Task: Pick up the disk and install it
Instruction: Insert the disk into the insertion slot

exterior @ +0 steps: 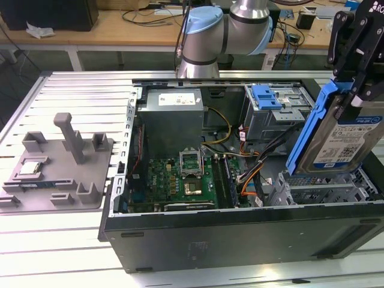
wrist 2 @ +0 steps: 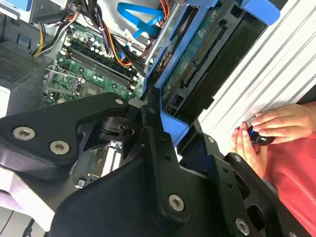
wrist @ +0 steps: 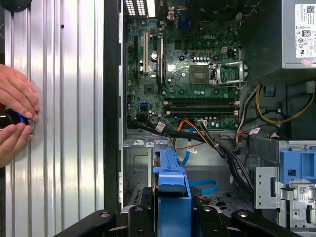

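Note:
The disk (exterior: 343,139), a silver hard drive with a white-and-blue label and a blue frame, hangs upright and tilted over the exterior view's right end of the open computer case (exterior: 240,231). My gripper (exterior: 354,90) is shut on its top edge from above. The disk sits just above the metal drive bay (exterior: 327,191). In the second wrist view the disk's green circuit-board underside (wrist 2: 197,64) shows between my black fingers (wrist 2: 158,133). In the first wrist view the disk (wrist: 171,180) appears edge-on, with the bay floor below it.
Inside the case lie the motherboard (exterior: 186,177), the power supply (exterior: 174,117), cable bundles (exterior: 255,162) and a grey cage with a blue latch plate (exterior: 267,96). A grey fixture (exterior: 57,174) stands on the slatted table at the exterior view's left. A person's hands (wrist: 15,118) rest beside the case.

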